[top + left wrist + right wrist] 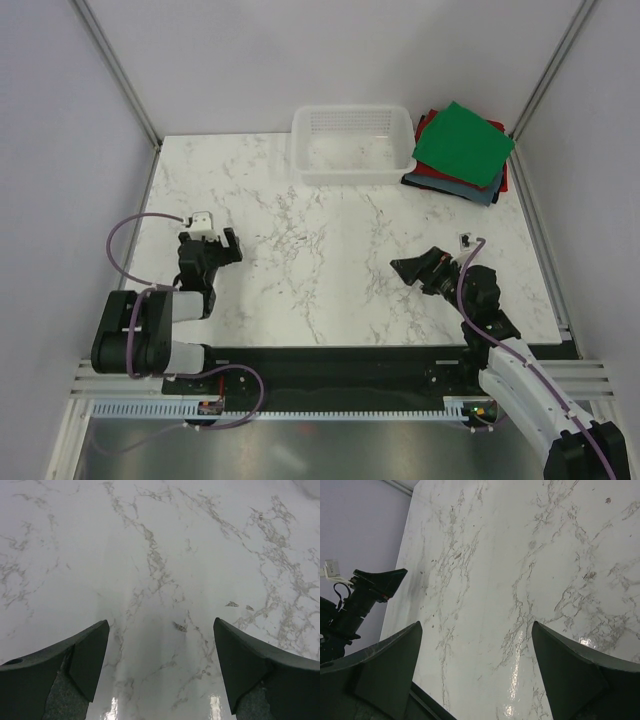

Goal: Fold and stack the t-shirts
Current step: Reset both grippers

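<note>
Currently, in the top view, we find the t-shirts stacked at the 1 o'clock corner of the tabletop [330,250]. The green t-shirt [463,145] lies uppermost, folded flat into a square and turned diamond-wise to the tabletop edges. Beneath it, the red t-shirt [424,124] shows along the stack's 9 o'clock and 7 o'clock edges. The grey-blue t-shirt [480,189] shows at its 5 o'clock edge. The stack sits just beside the right end of the white mesh basket [350,173], which stands at 12 o'clock against the far edge. We cannot tell whether the two touch.

The left arm [150,330] is moving at 8 o'clock, with its wrist pointing toward 12 o'clock. The left jaws stand wide apart and grip nothing. In the left wrist view, both fingers [85,655] frame only bare marble.

The right arm [490,310] sits at 4 o'clock, with its wrist pointing toward 9 o'clock. The right jaws are likewise spread wide with nothing between them. In the right wrist view, the fingers [385,670] frame bare marble, and the left arm appears beyond them at 9 o'clock.

Both sets of jaws are well apart from the stack and from each other.
</note>
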`<state>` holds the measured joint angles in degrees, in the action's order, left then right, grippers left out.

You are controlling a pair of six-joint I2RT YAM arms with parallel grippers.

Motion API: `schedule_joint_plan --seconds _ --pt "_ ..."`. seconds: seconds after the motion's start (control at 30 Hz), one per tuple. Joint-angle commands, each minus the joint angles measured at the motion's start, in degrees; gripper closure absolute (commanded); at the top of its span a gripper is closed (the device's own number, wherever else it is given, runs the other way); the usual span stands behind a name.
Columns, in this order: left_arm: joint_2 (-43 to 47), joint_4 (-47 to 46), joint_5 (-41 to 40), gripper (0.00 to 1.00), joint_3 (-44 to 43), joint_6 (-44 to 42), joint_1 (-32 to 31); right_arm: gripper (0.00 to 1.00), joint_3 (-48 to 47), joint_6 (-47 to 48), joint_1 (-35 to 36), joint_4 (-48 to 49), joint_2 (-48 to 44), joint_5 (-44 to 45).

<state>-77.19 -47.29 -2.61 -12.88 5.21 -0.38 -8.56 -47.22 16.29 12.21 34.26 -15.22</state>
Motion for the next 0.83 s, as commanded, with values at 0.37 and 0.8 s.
schedule_joint_plan --seconds 0.37,0.8 --pt "-4.90 -16.61 9.73 0.00 -0.30 -5.12 -0.23 0.02 -2.69 -0.06 0.23 -0.95 -1.29 2.30" --pt "-4.99 -16.70 9.73 0.00 -0.21 -5.12 -0.23 0.02 -1.46 -1.20 0.23 1.08 -2.18 2.19"
